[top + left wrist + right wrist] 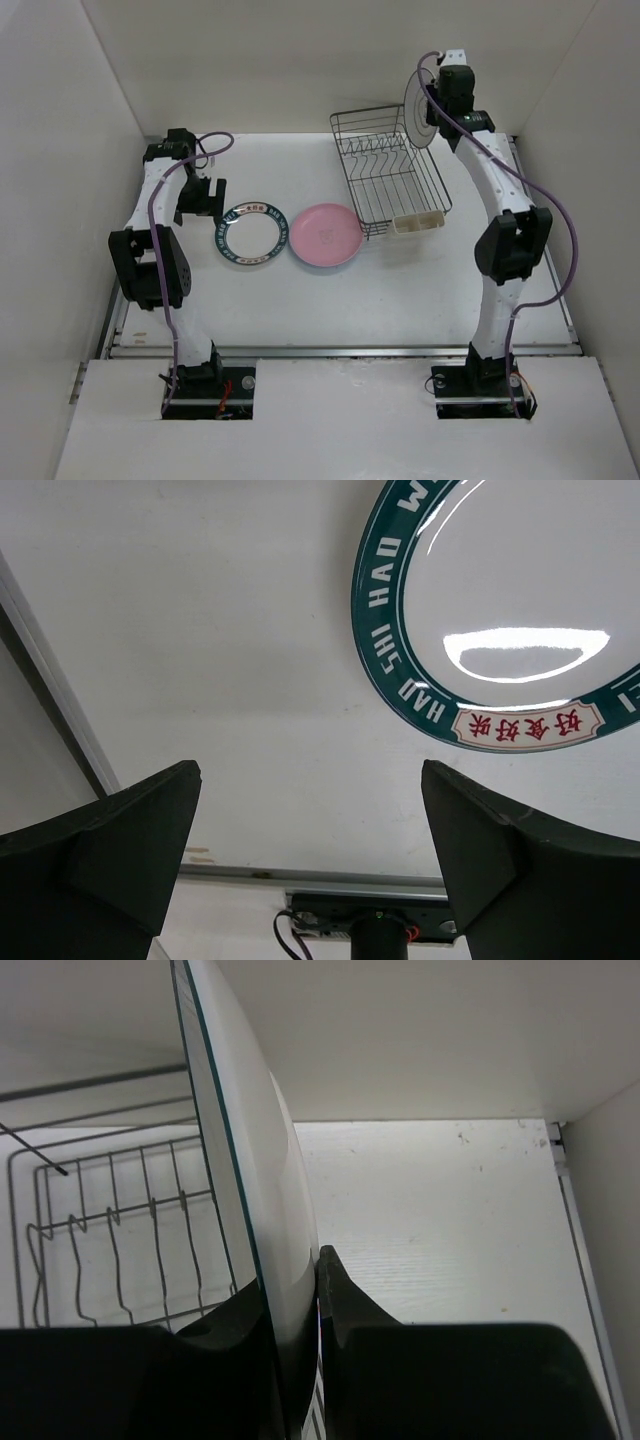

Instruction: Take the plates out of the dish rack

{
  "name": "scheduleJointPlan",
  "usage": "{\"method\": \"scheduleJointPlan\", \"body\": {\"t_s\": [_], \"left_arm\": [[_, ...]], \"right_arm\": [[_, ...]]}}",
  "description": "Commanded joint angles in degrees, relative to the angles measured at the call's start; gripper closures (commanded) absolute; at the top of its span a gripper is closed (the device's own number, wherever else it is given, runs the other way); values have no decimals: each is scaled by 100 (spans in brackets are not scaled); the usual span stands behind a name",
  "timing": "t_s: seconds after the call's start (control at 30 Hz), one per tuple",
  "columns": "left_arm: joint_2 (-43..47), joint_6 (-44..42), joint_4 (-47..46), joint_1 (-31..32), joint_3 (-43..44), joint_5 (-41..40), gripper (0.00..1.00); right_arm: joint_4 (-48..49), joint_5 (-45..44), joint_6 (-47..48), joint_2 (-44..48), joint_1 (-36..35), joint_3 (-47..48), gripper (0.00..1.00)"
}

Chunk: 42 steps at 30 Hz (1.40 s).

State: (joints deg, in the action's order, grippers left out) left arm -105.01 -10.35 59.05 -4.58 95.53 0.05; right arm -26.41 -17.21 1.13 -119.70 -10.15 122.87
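Right gripper (300,1270) pinches the rim of 1 white plate (250,1160) between both fingers, holding it upright over the far right edge of the dish rack (385,180). Left gripper (310,780) has its fingers spread wide, low over the table (400,290) beside the dark-ringed plate (251,235). That plate lies flat, just beside the pink plate (325,235), left of the rack

Even overhead light is washing my white bench (400,300) brightly, casting only soft shadows. Glare is streaking across the green-ringed plate (520,650) below my left wrist. By my right wrist, the white plate (270,1210) is blurring close up.
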Motion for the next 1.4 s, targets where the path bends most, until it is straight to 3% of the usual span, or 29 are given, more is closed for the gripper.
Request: {"method": "scheduleJointPlan", "body": {"t_s": [0.0,0.2,0.37,0.47,0.6,0.8,0.87,0.93,0.97,1.07,1.1,1.17,1.27,1.37], "left_arm": [[376,51,177,-8,80,143,9],[657,-36,177,-8,80,845,9],[1079,-441,125,-8,186,2786,6],[1254,-521,64,45,291,3717,1],[1256,-521,-95,211,291,3818,1],[912,-573,-34,458,238,3150,1],[781,-521,-34,458,116,3150,9],[780,-521,27,458,115,3211,26],[780,-521,28,458,63,3211,46],[780,-573,81,458,-8,3264,81],[780,-573,150,458,-8,3264,100],[780,-573,221,458,-8,3054,100],[850,-573,221,388,-8,2817,100],[912,-442,169,73,-8,2755,100]], "right_arm": [[567,191,81,640,-31,-34,100],[567,1226,20,1308,-303,-465,100],[708,3894,-419,1546,-724,-1106,100],[638,4619,-552,1213,-1189,-1169,100],[777,5953,-735,625,-1796,-1054,100],[1165,6677,-991,263,-2202,-975,100],[1165,6827,-1044,132,-2342,-914,100],[1165,6828,-1044,131,-2342,-914,100],[1234,6828,-1044,131,-2403,-914,100],[1340,6967,-1167,70,-2404,-914,100],[1341,6968,-1167,70,-2465,-914,100],[1341,6873,-1167,70,-2465,-914,100],[1227,6617,-1167,70,-2465,-914,64],[1121,6555,-1167,70,-2465,-852,38]]}}
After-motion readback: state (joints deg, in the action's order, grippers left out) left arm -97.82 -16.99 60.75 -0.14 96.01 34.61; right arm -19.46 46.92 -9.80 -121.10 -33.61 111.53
